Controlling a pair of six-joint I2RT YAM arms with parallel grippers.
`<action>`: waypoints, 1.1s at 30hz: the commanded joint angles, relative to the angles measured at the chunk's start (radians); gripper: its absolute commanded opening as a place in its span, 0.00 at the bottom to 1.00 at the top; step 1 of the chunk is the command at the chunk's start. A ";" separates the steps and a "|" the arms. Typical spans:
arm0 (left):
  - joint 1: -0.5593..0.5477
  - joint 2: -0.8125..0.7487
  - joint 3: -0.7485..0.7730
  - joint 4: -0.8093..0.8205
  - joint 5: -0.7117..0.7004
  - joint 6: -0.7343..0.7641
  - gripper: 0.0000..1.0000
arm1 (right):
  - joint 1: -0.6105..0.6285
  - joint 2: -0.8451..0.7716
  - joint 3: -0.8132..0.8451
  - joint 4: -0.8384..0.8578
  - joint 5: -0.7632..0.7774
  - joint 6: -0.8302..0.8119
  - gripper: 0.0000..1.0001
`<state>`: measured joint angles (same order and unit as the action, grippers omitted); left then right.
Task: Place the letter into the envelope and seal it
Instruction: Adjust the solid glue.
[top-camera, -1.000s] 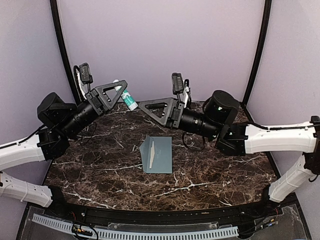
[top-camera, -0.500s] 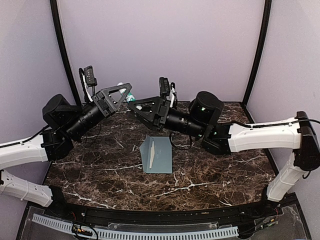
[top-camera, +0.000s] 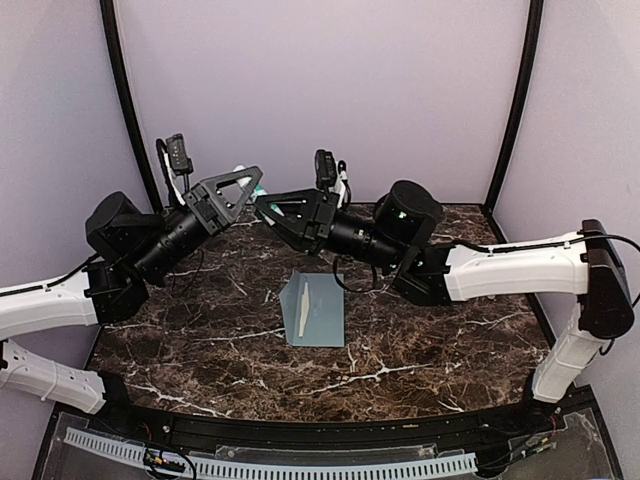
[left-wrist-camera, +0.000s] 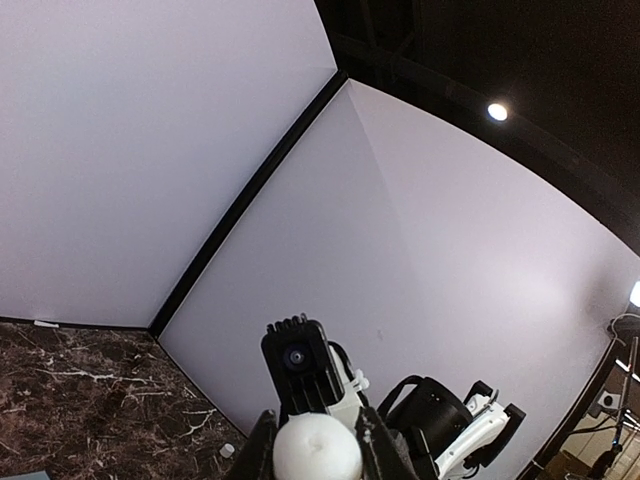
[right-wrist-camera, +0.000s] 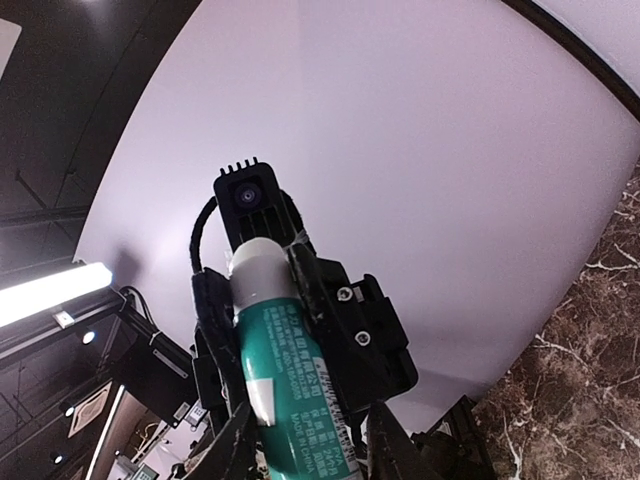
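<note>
The pale teal-green envelope (top-camera: 322, 312) lies flat mid-table with its pointed flap open to the left. A pale narrow strip runs down it, and I cannot tell whether that is the letter. Above the table's far edge my left gripper (top-camera: 250, 181) is shut on a teal glue stick (right-wrist-camera: 290, 370), whose white round end (left-wrist-camera: 317, 452) fills the gap between its fingers. My right gripper (top-camera: 263, 206) meets it tip to tip. Its fingers (right-wrist-camera: 236, 442) flank the stick's other end, and I cannot tell whether they press on it.
A small white cap-like piece (left-wrist-camera: 227, 451) sits on the dark marble table (top-camera: 420, 345) near the right side wall. Lilac walls and black frame posts (top-camera: 125, 95) close in the back and sides. Both arms reach in over the table's far half.
My right arm has swung left and forward until its fingers came around the end of the glue stick, and they have narrowed. The left gripper barely moved, still holding the stick. The envelope stayed put.
</note>
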<state>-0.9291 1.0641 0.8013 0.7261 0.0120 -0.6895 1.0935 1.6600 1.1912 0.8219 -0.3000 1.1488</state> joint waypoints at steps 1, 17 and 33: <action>-0.005 0.001 -0.018 0.035 -0.001 -0.004 0.00 | -0.009 0.010 0.037 0.092 -0.014 0.014 0.32; -0.005 -0.027 -0.032 -0.014 0.028 -0.064 0.62 | -0.031 -0.045 -0.042 0.114 0.026 -0.036 0.05; 0.097 -0.087 0.099 -0.422 0.348 -0.102 0.88 | -0.155 -0.195 -0.036 -0.287 -0.165 -0.194 0.04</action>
<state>-0.8761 0.9829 0.8543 0.3885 0.2039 -0.7734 0.9806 1.5051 1.1191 0.6762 -0.3363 1.0237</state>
